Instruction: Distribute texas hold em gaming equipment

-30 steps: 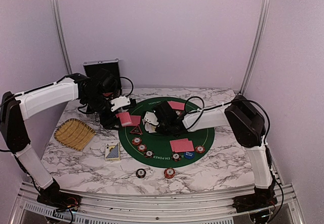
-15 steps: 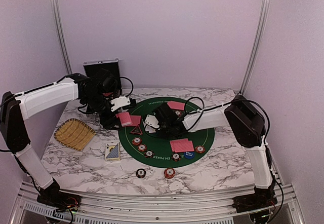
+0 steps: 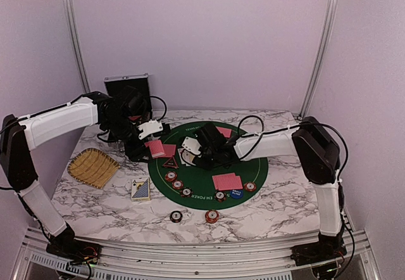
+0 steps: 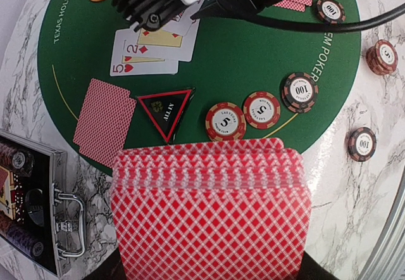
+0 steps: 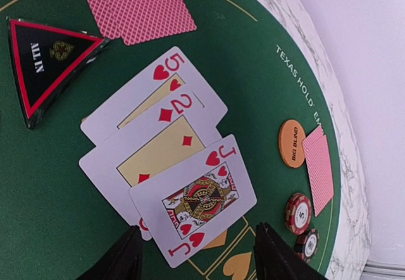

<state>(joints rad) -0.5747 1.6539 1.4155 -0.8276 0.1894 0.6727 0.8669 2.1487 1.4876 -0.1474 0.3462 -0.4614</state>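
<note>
Plainly, we take the dark triangular marker (image 5: 47,58) as our reference. Just beyond it on the green mat (image 5: 253,90) lie three overlapping face-up cards: the five of hearts (image 5: 158,80) nearest the marker, the two of diamonds (image 5: 155,140) next, and the jack of hearts (image 5: 196,197) farthest. That row runs off sideways from the marker. Our right gripper (image 5: 202,254) hangs directly over its jack end, fingers spread apart and gripping nothing. On the marker's opposite side, our left gripper (image 3: 150,142) is clamped on the deck of red-backed cards (image 4: 209,210). We judge the next card must travel from the deck, past the marker, to just beyond the jack; the right arm is nearer that spot.
</note>
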